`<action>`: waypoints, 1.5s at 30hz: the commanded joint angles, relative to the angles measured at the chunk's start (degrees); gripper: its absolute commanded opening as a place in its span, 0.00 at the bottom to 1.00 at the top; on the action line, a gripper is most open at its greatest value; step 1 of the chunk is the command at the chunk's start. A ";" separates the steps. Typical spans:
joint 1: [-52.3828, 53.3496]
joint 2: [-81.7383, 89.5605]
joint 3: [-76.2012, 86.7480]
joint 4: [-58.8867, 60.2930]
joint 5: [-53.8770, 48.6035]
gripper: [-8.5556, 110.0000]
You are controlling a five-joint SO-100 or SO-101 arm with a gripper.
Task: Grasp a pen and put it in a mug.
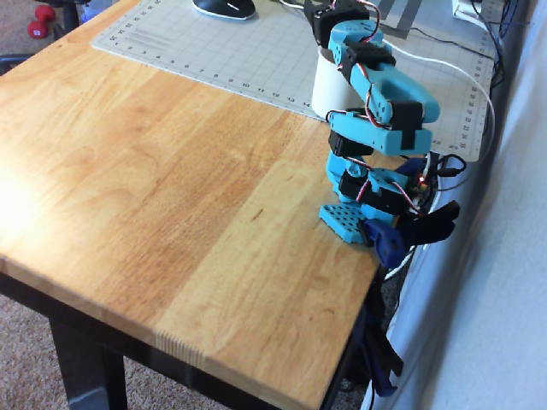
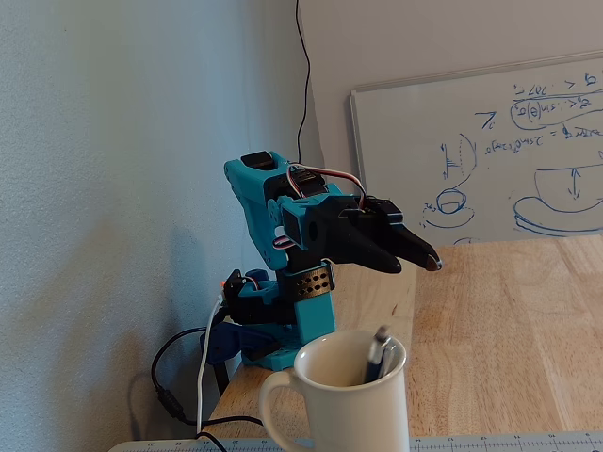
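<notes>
The white mug (image 2: 339, 405) stands at the bottom middle of the fixed view, handle to the left. The pen (image 2: 379, 353) stands inside it, its top leaning against the right rim. My gripper (image 2: 426, 260) hangs above and behind the mug, pointing right, with its dark jaws open and nothing between them. In the overhead view the mug (image 1: 329, 85) sits on the mat's near edge, mostly covered by the folded blue arm. The pen is hidden there. The gripper (image 1: 323, 17) shows only as dark parts at the top edge.
A grey cutting mat (image 1: 214, 43) covers the far part of the wooden table (image 1: 171, 188). A black mouse (image 1: 224, 7) lies at its far edge. The arm's base (image 1: 376, 218) is clamped at the right edge with cables. A whiteboard (image 2: 490, 151) leans on the wall.
</notes>
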 commanded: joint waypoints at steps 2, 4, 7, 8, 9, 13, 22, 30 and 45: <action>-0.26 1.85 -1.14 -1.76 -0.53 0.23; -0.44 1.67 -1.05 -1.76 -0.53 0.23; -0.88 1.05 -1.76 -1.76 -0.53 0.23; -1.58 1.05 -1.85 -1.76 -0.53 0.23; -2.81 0.97 -1.93 -1.85 -0.53 0.23; -9.93 -0.62 -2.81 -1.85 0.44 0.22; -23.73 -11.16 -11.51 -1.93 17.67 0.16; -38.67 -16.79 -13.36 -1.76 47.20 0.08; -58.89 -15.82 -14.50 22.24 89.56 0.07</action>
